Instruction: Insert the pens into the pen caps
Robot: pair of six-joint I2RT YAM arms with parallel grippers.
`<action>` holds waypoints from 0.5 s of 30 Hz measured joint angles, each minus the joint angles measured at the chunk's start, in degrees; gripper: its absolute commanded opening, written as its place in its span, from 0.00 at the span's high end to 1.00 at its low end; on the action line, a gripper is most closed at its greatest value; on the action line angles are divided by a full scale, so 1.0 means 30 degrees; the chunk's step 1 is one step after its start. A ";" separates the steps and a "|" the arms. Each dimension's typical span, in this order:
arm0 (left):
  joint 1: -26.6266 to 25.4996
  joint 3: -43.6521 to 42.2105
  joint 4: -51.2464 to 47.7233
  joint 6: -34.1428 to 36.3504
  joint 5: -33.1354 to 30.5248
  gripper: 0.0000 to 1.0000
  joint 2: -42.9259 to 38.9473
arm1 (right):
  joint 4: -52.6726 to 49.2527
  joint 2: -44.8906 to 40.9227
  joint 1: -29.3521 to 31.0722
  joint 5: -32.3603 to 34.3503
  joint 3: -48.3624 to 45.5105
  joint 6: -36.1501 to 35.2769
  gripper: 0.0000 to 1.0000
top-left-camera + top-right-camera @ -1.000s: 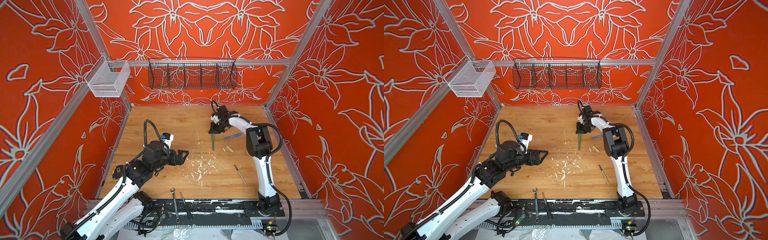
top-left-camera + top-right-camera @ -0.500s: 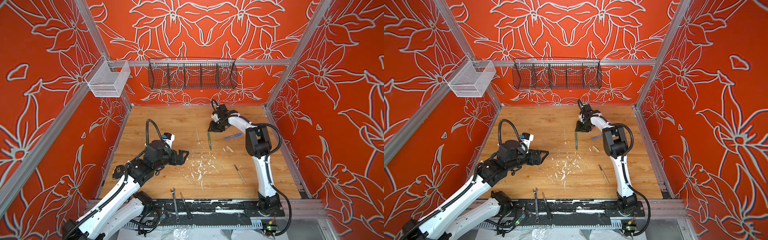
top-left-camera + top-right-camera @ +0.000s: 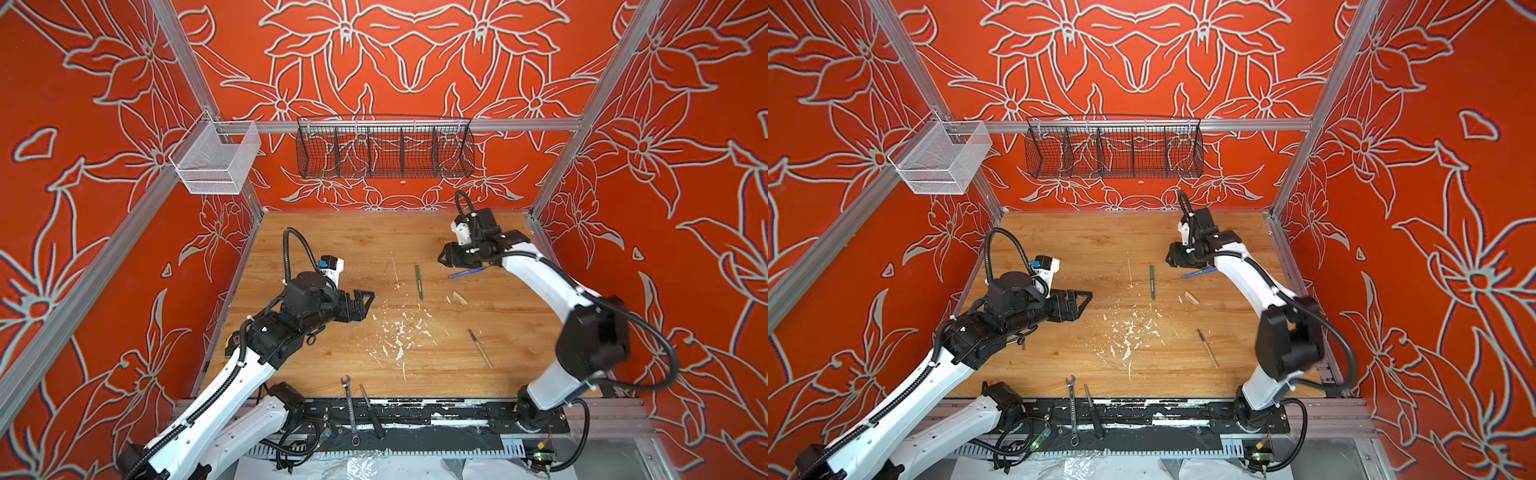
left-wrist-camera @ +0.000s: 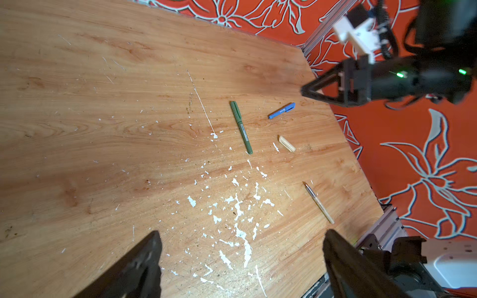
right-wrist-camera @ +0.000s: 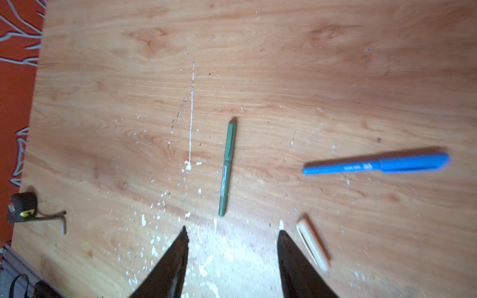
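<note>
The right pincer (image 5: 232,233) is spread, empty. The short cream plastic cap (image 5: 312,243) lies near it, slanted on the desk (image 3: 332,249) — left pincer (image 4: 240,238) spread too, well apart.

Three pens (image 3: 419,282) (image 3: 466,272) (image 3: 481,349), one loose cap (image 3: 459,297), two tools (image 3: 350,411) (image 3: 372,411), two baskets (image 3: 216,166) (image 3: 384,149).

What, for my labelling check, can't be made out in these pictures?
Blue pen: print smeared by blur, right wrist view.
Tan cap: blurred there; open end unclear.
Green pen: label text too small, left wrist view.
Left claw: fingers cut by frame edge, left wrist view.
</note>
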 measured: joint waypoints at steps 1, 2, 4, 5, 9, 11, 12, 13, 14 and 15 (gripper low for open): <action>0.0000 0.0015 -0.0080 -0.0073 0.0080 0.03 -0.0015 | -0.0204 -0.1399 0.0168 0.0474 -0.1042 0.0138 0.42; 0.0000 0.0000 -0.0233 -0.0153 0.0248 0.03 -0.0036 | -0.0590 -0.2754 0.0437 0.1013 -0.2200 0.0350 0.41; 0.0000 -0.0102 -0.0510 -0.0321 0.0568 0.03 -0.0095 | -0.1362 -0.4495 0.1173 0.1763 -0.4218 0.0721 0.41; 0.0000 -0.0109 -0.0794 -0.0430 0.0787 0.03 -0.0138 | -0.1880 -0.5100 0.1625 0.2164 -0.5253 0.0984 0.41; 0.0000 -0.0109 -0.1596 -0.0627 0.1253 0.03 -0.0510 | -0.3891 -0.5982 0.3300 0.3497 -0.8080 0.2025 0.39; 0.0000 -0.0124 -0.1960 -0.0721 0.1311 0.03 -0.0882 | -0.4743 -0.6237 0.3825 0.4116 -0.8837 0.2586 0.39; 0.0000 -0.0175 -0.2025 -0.0750 0.1319 0.03 -0.1078 | -0.4925 -0.6411 0.3898 0.4357 -0.9100 0.2827 0.38; 0.0000 -0.0233 -0.2076 -0.0787 0.1311 0.03 -0.1268 | -0.5064 -0.6688 0.3912 0.4626 -0.9435 0.3082 0.38; 0.0000 -0.0284 -0.2149 -0.0852 0.1304 0.03 -0.1413 | -0.5085 -0.6965 0.3912 0.4816 -0.9748 0.3315 0.38; 0.0000 -0.0299 -0.2208 -0.0882 0.1304 0.03 -0.1494 | -0.5064 -0.7242 0.3912 0.4918 -1.0054 0.3534 0.37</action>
